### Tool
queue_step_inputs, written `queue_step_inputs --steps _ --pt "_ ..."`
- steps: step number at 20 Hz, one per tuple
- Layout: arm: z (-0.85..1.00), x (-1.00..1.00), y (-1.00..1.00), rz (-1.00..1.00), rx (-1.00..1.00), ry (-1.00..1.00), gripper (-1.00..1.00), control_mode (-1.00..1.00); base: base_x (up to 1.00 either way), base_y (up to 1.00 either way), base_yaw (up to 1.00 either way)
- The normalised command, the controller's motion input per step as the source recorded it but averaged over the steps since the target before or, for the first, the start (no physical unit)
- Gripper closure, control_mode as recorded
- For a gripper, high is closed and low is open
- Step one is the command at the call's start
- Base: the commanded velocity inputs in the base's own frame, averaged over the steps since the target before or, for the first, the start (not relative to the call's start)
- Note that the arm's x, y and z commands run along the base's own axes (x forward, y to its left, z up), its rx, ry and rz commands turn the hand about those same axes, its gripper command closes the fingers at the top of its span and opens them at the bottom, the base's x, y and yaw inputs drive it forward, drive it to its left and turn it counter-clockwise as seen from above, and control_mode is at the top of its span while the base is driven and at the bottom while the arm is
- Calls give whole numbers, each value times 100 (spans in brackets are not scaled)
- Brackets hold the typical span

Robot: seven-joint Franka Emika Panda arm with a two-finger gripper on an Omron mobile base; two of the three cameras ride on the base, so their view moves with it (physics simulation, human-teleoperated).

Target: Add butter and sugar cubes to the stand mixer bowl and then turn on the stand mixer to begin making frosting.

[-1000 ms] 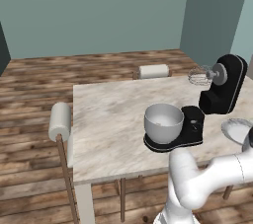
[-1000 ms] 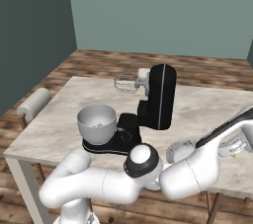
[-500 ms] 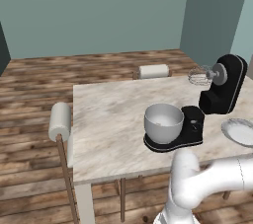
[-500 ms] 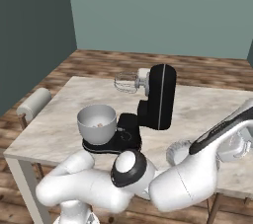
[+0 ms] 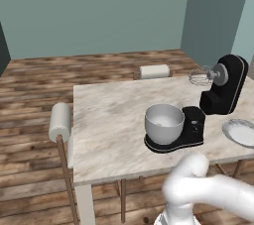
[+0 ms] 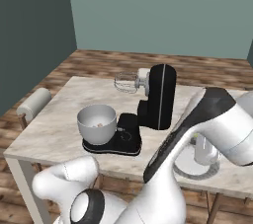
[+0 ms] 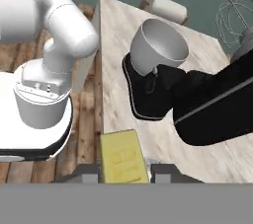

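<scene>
tool: pinched the butter between its fingers | butter: in the tool, above worktop edge | stand mixer bowl: on stand mixer base, well apart from tool

On the tabletop the stand mixer bowl sits on the base of the stand mixer, left of its column and below and in front of the raised whisk. A plate lies to the mixer's right. In the hand view, the butter sits between the gripper fingers, at the tabletop's near edge.
</scene>
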Motion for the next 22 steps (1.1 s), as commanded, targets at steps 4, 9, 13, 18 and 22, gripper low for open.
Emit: queue_step_inputs --steps 4,9,13,18,22 --pt "12 -7 100 0 -42 -36 100 -100 0 0 0" --pt "4 9 100 0 -39 -27 100 -100 0 0 0" --pt "26 46 100 17 -19 -7 100 -100 0 0 0" --pt "49 14 85 36 -21 16 100 -100 0 0 0" --pt "28 9 91 33 -32 18 100 -100 0 0 0"
